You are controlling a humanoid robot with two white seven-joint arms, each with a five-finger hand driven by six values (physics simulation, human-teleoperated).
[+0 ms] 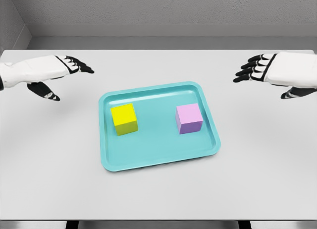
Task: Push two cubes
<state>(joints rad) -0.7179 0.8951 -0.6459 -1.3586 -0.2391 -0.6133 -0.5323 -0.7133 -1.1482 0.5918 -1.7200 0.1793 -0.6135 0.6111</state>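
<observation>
Teal tray (210, 142) with rounded corners and a raised rim, lying flat at the middle of the frame on a white tabletop (54, 159), turned slightly so that its right side sits a little higher in the picture than its left. Inside the tray, two cubes, well apart from each other and both resting on the tray floor. Yellow cube (124, 119) in the left half of the tray, near the left rim but not touching it, one edge turned slightly toward the camera. Lilac cube (189, 118) in the right half, at about the same height in the frame, clear of the right rim. At the upper left of the frame, left hand (54, 73), white-backed with black fingers (78, 65), coming in from the left edge; fingers stretched out and spread, pointing right toward the tray, thumb hanging down and apart, holding nothing, well apart from the tray and the yellow cube. At the upper right, right hand (270, 70), coming in from the right edge; black fingers (250, 69) extended side by side and pointing left, thumb lower and apart, also empty and well clear of the tray and the lilac cube. Both hands above the height of the tray in the picture, on either side of it. Grey wall behind the far edge of the tabletop.
</observation>
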